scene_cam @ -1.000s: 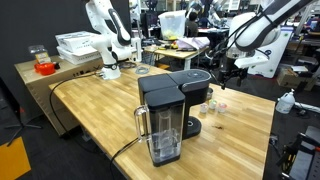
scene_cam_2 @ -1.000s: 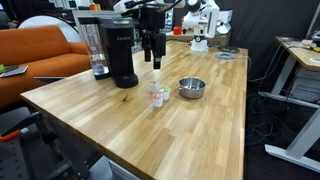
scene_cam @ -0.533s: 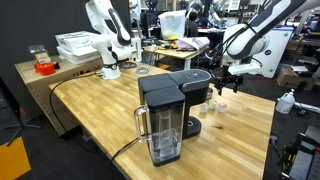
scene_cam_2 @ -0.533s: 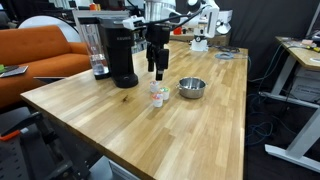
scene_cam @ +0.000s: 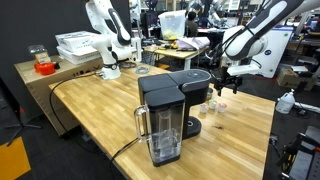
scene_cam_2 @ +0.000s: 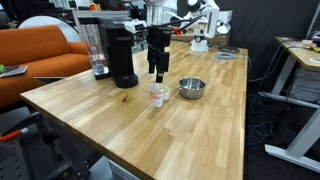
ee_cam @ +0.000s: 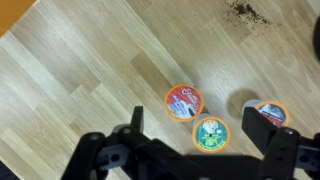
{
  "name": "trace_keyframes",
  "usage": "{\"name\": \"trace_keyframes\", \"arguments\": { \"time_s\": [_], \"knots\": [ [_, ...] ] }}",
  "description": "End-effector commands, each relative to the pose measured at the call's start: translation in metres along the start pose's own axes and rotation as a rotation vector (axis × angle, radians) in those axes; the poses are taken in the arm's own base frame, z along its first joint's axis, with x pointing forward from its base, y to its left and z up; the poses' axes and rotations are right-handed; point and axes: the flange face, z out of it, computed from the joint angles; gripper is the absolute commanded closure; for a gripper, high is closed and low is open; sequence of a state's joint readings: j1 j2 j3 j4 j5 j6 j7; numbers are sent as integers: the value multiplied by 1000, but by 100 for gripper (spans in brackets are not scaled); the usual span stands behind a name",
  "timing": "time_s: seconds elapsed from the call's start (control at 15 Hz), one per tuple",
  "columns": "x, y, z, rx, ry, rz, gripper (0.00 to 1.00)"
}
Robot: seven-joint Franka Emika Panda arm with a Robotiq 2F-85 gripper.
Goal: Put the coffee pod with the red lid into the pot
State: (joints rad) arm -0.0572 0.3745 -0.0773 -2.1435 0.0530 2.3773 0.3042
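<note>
Gripper [ee_cam: 203, 128]: jaws spread wide, nothing between them. Both dark fingers [ee_cam: 136, 122] come in from the lower edge of the wrist view. In an exterior view the gripper [scene_cam_2: 157, 70] hangs pointing straight down, clear of the wood.

Coffee pod with the red lid [ee_cam: 184, 102]: upright on the table [ee_cam: 80, 60], within the span of the open jaws and nearer the finger at frame left. Nothing touches it. Green-lidded pod [ee_cam: 210, 133] sits just beside it, rims nearly meeting. Orange-rimmed pod [ee_cam: 266, 111] is near, partly hidden behind the other finger.

From outside, the three read as one small pale pod cluster [scene_cam_2: 157, 94] directly under the gripper. Lid colours can be told apart at that range.

Pot [scene_cam_2: 191, 88]: small steel bowl on the table, near the cluster, on the side away from the coffee machine [scene_cam_2: 120, 55].

Coffee machine: black, with a clear water tank. In an exterior view it stands in the foreground [scene_cam: 170, 115], with the gripper [scene_cam: 222, 88] beyond it.

Dark specks [ee_cam: 245, 12] on the wood at the upper right of the wrist view.
</note>
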Motion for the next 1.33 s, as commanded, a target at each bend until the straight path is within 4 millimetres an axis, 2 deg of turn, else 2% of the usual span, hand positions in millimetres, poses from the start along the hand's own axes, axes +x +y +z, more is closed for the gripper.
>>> {"name": "trace_keyframes", "arguments": {
  "time_s": [0.0,0.13,0.33,0.8,1.0,1.27],
  "knots": [
    [0,0,0,0,-1,0,0],
    [2,0,0,9,5,15,0],
    [9,1,12,45,-27,30,0],
    [42,17,66,12,-88,83,0],
    [55,10,78,11,-98,68,0],
    [63,-5,78,15,-105,37,0]
  ]
}}
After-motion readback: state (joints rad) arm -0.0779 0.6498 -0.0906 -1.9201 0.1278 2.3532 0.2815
